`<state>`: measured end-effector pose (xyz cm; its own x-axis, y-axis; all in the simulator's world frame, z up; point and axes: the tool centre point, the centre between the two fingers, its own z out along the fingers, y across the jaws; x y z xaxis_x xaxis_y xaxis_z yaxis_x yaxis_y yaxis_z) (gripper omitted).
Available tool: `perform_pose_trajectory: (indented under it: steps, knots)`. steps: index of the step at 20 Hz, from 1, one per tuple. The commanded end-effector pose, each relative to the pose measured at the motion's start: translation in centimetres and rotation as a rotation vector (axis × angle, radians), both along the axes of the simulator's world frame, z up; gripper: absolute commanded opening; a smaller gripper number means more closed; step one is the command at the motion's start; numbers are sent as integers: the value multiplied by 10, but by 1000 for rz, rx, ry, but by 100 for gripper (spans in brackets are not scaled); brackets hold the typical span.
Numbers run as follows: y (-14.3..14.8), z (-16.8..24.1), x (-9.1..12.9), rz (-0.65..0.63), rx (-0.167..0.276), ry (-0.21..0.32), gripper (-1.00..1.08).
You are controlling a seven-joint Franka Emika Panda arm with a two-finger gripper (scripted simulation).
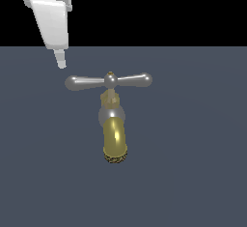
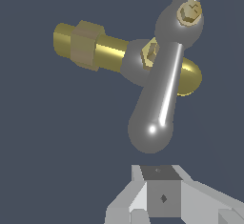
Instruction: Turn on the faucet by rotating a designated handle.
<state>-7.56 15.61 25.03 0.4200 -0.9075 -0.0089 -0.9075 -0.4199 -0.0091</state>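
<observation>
The faucet [image 1: 115, 136] stands on the dark floor, its gold spout pointing toward the camera, with a silver ball joint and brass stem above it. The handle [image 1: 110, 80] is a silver crossbar lying level across the top. My white gripper [image 1: 61, 62] hangs above and just behind the bulbous end of the handle arm on the exterior view's left, apart from it. Its fingers look pressed together and hold nothing. In the wrist view the gripper [image 2: 162, 192] sits just short of the handle's rounded end [image 2: 151, 127]. The faucet body [image 2: 95, 46] lies behind it.
A flat dark grey floor [image 1: 193, 173] surrounds the faucet. Nothing else shows on it.
</observation>
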Motion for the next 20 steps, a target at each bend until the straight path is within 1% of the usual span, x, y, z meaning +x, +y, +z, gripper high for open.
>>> perform_pose_trajectory:
  steps: [1,11,20]
  knots:
    - [0,-9,10,-46,-1,0,-100]
    - [-4,-40,42,-193,-9,4,-100]
    - [-7,-52,55,-253,-12,6,-100]
